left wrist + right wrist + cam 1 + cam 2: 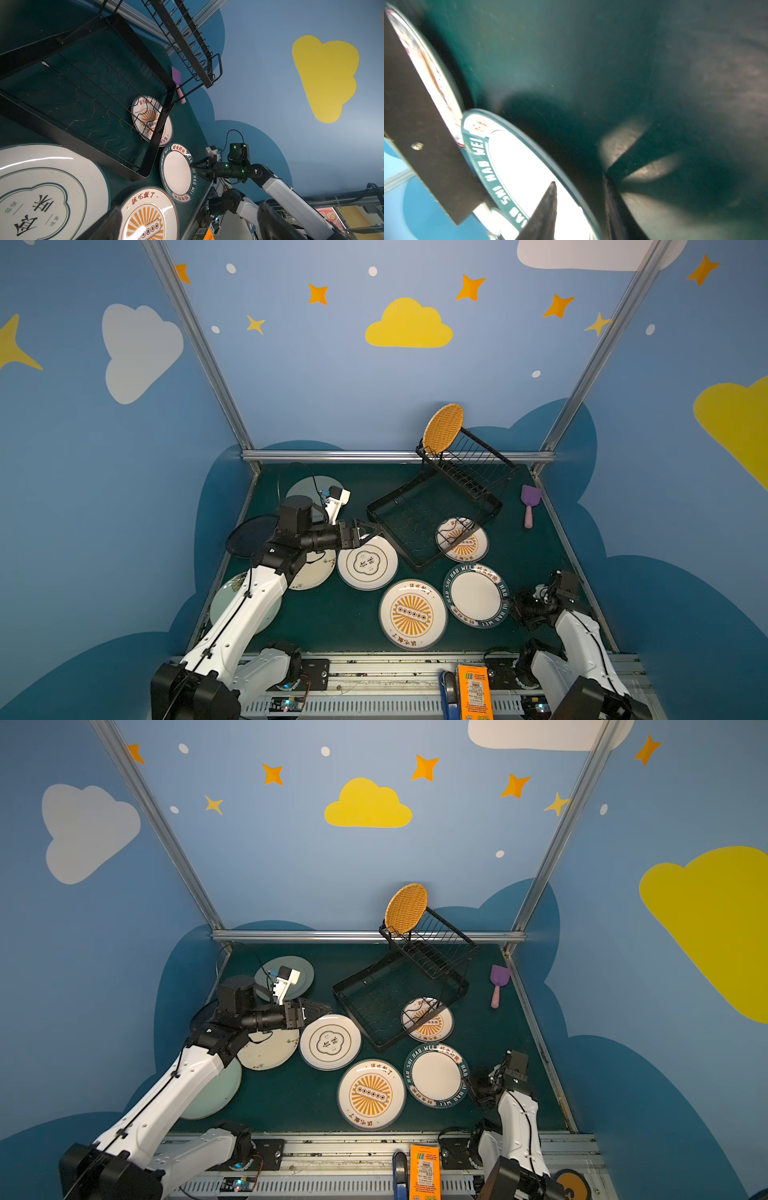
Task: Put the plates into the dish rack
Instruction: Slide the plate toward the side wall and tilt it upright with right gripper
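At the near edge of the bench (332, 626) lies the large sunburst plate (412, 614), flat, with the teal-lettered plate (476, 595) just beside it toward the right edge. The right gripper (195, 168) reaches in from the near right corner. Its jaws straddle that plate's rim, one finger (546, 209) over the white face and the other outside the rim. Whether they pinch it yet cannot be told.

Near the left edge the mint plate (224, 605) lies partly under the left arm. Further in are the cream plate (316, 572) and the flower-outline plate (368, 563), which overlap. The left gripper (376, 529) hovers above the flower-outline plate's far rim, spread wide and holding nothing, close to the dish rack (430, 561).

The rack sits askew toward the far right, its tray corner lying over the small sunburst plate (462, 540). A navy plate (249, 535) lies at the left edge and a grey-green plate (311, 489) near the far left corner. A purple scoop (528, 502) lies by the right edge. Furthest back, the orange woven plate (443, 428) stands upright in the rack's slots.
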`<action>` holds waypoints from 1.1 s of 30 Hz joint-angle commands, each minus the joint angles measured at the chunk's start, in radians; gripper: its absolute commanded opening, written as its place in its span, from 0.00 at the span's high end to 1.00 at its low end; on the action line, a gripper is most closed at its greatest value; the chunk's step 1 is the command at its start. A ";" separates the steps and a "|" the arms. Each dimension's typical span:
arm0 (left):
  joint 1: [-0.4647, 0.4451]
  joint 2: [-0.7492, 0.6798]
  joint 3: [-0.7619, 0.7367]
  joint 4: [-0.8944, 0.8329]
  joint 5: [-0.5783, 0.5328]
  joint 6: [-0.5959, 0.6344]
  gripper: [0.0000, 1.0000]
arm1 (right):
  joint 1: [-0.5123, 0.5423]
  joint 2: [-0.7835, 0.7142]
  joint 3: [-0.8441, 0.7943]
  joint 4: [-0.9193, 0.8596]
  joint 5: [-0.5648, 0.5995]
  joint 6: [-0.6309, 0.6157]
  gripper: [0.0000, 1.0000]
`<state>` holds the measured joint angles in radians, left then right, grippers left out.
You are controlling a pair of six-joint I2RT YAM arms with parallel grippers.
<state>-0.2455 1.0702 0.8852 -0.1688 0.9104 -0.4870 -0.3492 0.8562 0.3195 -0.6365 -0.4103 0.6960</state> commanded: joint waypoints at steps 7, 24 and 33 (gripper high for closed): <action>0.015 -0.014 -0.009 0.012 -0.005 -0.003 0.00 | 0.012 -0.009 -0.014 -0.028 0.032 -0.007 0.81; 0.045 0.000 -0.015 0.028 -0.011 -0.029 0.00 | 0.013 -0.112 -0.003 -0.045 0.035 0.003 0.99; 0.048 0.006 -0.019 0.032 -0.021 -0.031 0.00 | 0.012 -0.185 0.034 -0.052 0.030 -0.008 1.00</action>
<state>-0.2028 1.0718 0.8707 -0.1596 0.8955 -0.5179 -0.3374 0.6853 0.3218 -0.6758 -0.3832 0.6945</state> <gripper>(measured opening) 0.996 0.050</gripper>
